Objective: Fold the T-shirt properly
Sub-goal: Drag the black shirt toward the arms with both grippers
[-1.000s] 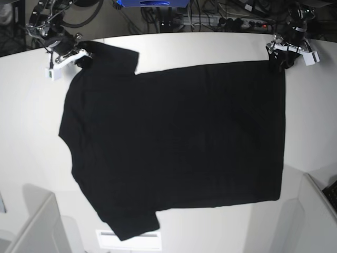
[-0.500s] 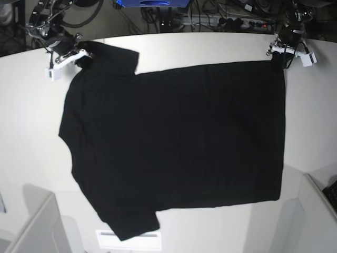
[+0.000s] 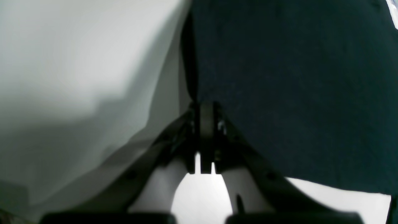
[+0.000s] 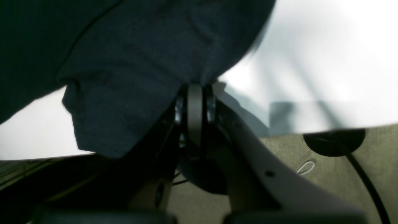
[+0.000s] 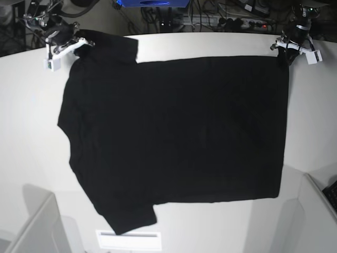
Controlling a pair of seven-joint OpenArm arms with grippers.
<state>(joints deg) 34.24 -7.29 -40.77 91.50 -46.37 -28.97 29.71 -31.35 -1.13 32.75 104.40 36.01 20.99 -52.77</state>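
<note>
- The T-shirt (image 5: 174,137) lies spread flat and plain side up over most of the white surface (image 5: 26,132), its lower sleeve near the surface's near edge and its far edge close to the far edge.
- In the base view the hem runs down the right side of the surface, and the shoulders and sleeves lie toward the left side.
- The left end effector (image 5: 288,51) sits at the far right corner of the surface, at the far hem corner of the T-shirt.
- In the left wrist view its fingers (image 3: 205,124) are pressed fully together, and the edge of the black cloth (image 3: 295,87) runs into the closed tips, so it grips the T-shirt there.
- The right end effector (image 5: 80,45) sits at the far left corner of the surface, at the far sleeve.
- In the right wrist view its fingers (image 4: 195,115) are likewise closed tight, with a bunched fold of the sleeve (image 4: 140,77) pinched at the tips and drooping to one side.
- Behind that fold, the surface's edge and the floor with a black cable (image 4: 363,180) show.
</note>
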